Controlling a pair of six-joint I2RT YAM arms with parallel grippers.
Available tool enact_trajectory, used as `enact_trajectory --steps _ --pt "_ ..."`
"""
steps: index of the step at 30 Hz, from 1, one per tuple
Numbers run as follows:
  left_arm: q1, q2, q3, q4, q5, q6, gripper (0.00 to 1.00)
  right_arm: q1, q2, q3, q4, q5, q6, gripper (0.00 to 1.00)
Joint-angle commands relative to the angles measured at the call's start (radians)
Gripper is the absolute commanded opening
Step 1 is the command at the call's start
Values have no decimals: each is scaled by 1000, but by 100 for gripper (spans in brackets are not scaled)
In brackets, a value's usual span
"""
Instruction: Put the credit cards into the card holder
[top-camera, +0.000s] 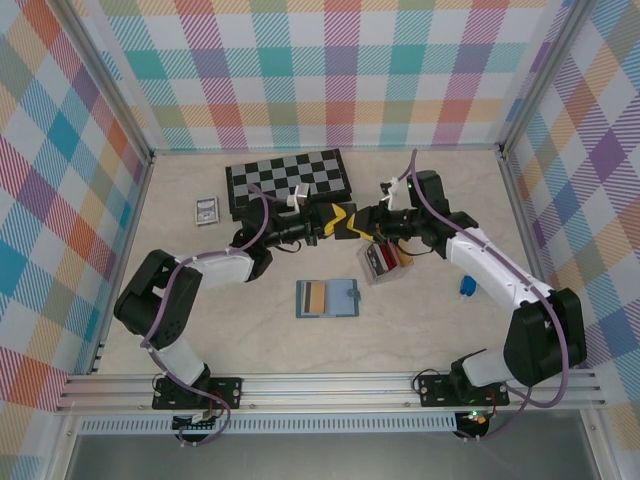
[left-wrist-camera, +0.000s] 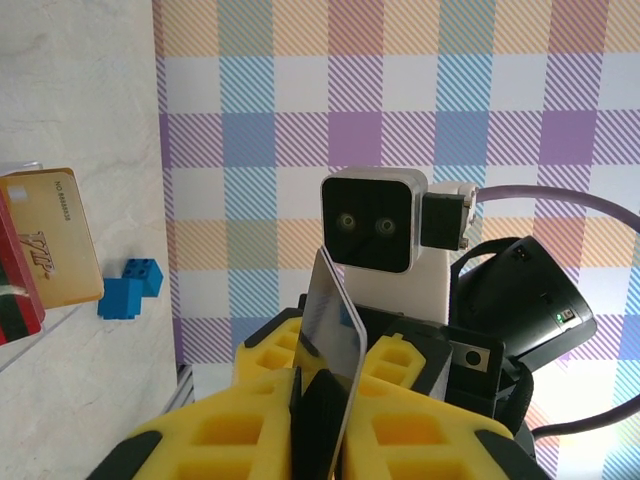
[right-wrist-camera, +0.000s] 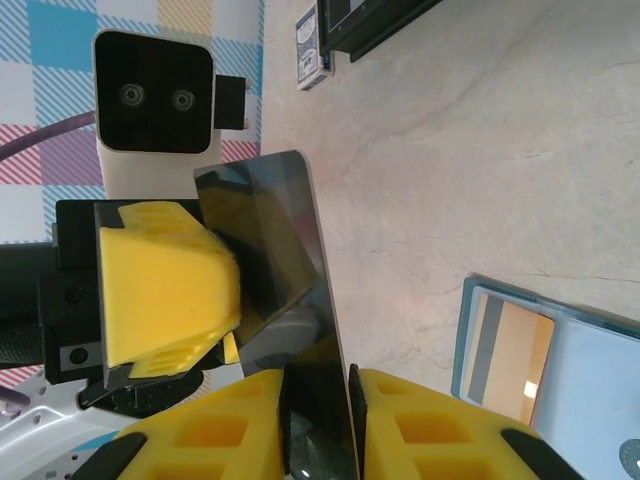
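A glossy dark credit card (left-wrist-camera: 335, 310) (right-wrist-camera: 285, 230) hangs in the air in front of the chessboard, between my two grippers, which meet nose to nose. My left gripper (top-camera: 338, 222) (left-wrist-camera: 322, 410) is slightly open around one end of it. My right gripper (top-camera: 362, 222) (right-wrist-camera: 318, 385) is closing on the other end, the card leaning against one pad. The teal card holder (top-camera: 342, 298) (right-wrist-camera: 600, 400) lies open on the table below, with an orange-tan card (top-camera: 314, 297) (right-wrist-camera: 510, 355) in its left half. More credit cards, orange-tan (left-wrist-camera: 50, 240) and red (left-wrist-camera: 15, 290), stand in a small grey box (top-camera: 383, 264).
The black-and-white chessboard (top-camera: 288, 178) lies at the back, just behind the grippers. A small silver-framed rectangle (top-camera: 207, 210) sits to its left. A blue brick (top-camera: 466, 286) (left-wrist-camera: 128, 288) rests beside the right arm. Metal frame rails and checked walls bound the table.
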Motion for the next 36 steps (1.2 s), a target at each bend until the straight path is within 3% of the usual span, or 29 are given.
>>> enact_trajectory --steps 1,17,26,30,36 --pt "-5 -21 -2 154 17 -23 17 -18 3 -19 -88 97 1 22" --pt "-5 -24 -23 97 4 10 19 -30 -27 -21 -119 175 20 15" --pt "1 -95 -52 -263 -68 200 7 -58 -54 14 -230 269 -80 6" --pt "2 -117 -44 -496 -107 307 0 -56 -15 59 -325 320 -264 6" --pt "2 -146 -19 -827 -186 457 0 12 99 121 -479 486 -535 6"
